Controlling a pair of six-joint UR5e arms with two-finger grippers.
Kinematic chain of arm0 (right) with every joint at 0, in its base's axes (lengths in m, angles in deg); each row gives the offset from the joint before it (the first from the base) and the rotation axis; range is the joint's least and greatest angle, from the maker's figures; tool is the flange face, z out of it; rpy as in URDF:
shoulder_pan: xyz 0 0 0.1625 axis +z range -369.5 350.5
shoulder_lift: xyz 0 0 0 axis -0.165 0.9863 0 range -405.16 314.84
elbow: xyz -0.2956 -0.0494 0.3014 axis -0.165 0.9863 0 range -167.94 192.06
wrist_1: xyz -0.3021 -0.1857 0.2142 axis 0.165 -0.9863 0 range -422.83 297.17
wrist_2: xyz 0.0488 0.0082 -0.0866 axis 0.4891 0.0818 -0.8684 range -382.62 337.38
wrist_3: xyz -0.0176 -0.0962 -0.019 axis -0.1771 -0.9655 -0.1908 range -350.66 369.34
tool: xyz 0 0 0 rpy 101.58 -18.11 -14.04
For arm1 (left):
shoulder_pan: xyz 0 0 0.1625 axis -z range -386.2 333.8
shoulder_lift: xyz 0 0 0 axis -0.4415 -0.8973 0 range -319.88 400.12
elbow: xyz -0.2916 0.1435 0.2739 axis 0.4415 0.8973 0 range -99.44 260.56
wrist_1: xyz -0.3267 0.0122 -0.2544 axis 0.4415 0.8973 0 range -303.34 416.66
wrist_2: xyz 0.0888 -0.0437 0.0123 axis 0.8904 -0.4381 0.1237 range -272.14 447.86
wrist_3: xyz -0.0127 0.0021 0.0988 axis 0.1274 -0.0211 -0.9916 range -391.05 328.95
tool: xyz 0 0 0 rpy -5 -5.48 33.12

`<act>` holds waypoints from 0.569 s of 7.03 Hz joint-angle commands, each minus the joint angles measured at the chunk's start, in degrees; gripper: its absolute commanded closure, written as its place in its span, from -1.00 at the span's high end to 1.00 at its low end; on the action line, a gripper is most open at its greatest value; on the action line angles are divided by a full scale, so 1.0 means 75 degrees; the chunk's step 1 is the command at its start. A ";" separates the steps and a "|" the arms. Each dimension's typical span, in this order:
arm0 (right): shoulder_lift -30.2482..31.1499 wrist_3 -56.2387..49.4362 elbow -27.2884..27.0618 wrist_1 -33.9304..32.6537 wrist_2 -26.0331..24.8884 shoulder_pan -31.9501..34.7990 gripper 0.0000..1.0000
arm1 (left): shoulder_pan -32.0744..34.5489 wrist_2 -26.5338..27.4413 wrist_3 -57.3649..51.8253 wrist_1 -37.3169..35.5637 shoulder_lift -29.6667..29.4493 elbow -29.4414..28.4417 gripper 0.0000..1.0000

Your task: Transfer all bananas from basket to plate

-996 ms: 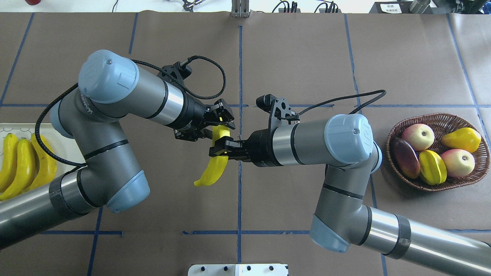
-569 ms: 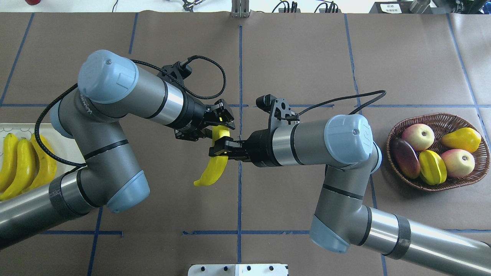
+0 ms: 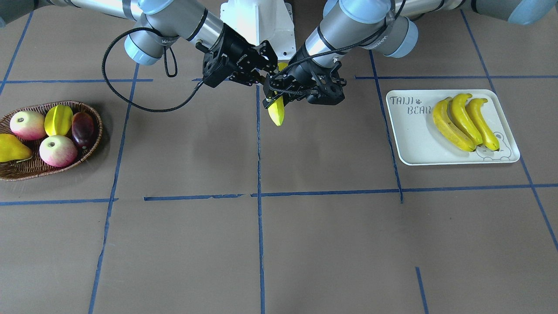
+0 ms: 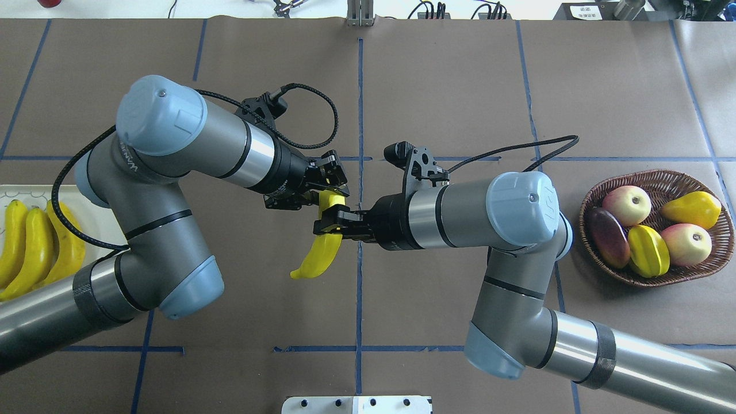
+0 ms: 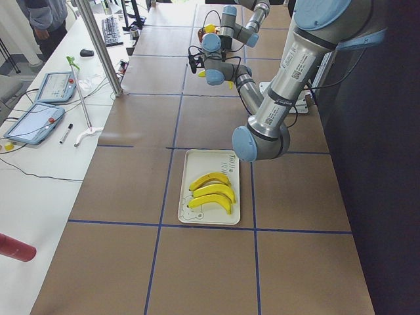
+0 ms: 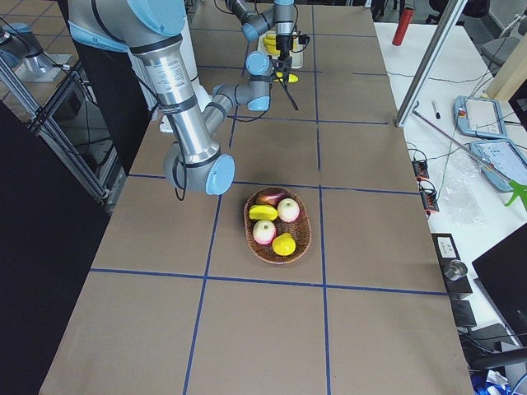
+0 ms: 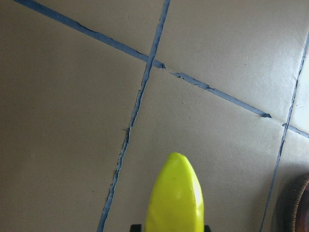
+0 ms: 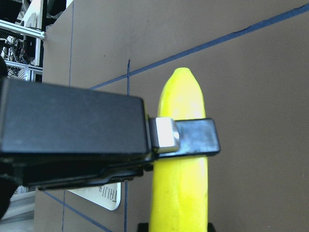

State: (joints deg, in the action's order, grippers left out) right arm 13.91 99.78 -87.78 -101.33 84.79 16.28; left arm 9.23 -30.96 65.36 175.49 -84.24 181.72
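A yellow banana (image 4: 318, 257) hangs in mid-air over the table's centre, held by my right gripper. My right gripper (image 4: 329, 225) is shut on its middle. My left gripper (image 4: 330, 185) is closing on its upper end. The front-facing view shows the banana (image 3: 276, 114) below the left gripper (image 3: 275, 87) and the right gripper (image 3: 270, 69). The banana fills the lower left wrist view (image 7: 175, 198) and the right wrist view (image 8: 181, 96). Three bananas (image 3: 462, 120) lie on the cream plate (image 3: 409, 139) at my left. The wicker basket (image 4: 592, 195) at my right holds no banana.
The basket (image 3: 93, 117) holds two apples, a yellow pear (image 4: 693, 208), a star fruit (image 4: 648, 250) and a dark mango (image 4: 608, 236). Blue tape lines cross the brown table cover. The plate also shows in the overhead view (image 4: 98, 227), partly under my left arm.
My left gripper's fingers have closed in slightly on the banana's upper end. The right gripper and the banana have stayed in place.
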 commanded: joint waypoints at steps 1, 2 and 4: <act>0.0011 0.0000 0.0000 0.0000 -0.0001 -0.0004 -0.62 | 0.0000 0.0011 0.0000 0.0001 0.0012 0.0000 -0.84; -0.0001 0.0000 0.0000 -0.0012 -0.0001 -0.0004 -0.38 | 0.0000 0.0011 -0.0012 0.0001 0.0012 0.0000 -0.94; -0.0001 0.0023 -0.0012 -0.0023 -0.0094 -0.0004 1.00 | 0.0000 0.0023 -0.0012 -0.0011 0.0035 0.0000 -1.00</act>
State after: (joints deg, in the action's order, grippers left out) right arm 13.91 99.86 -87.80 -101.46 84.48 16.25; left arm 9.25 -30.82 65.28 175.43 -84.07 181.73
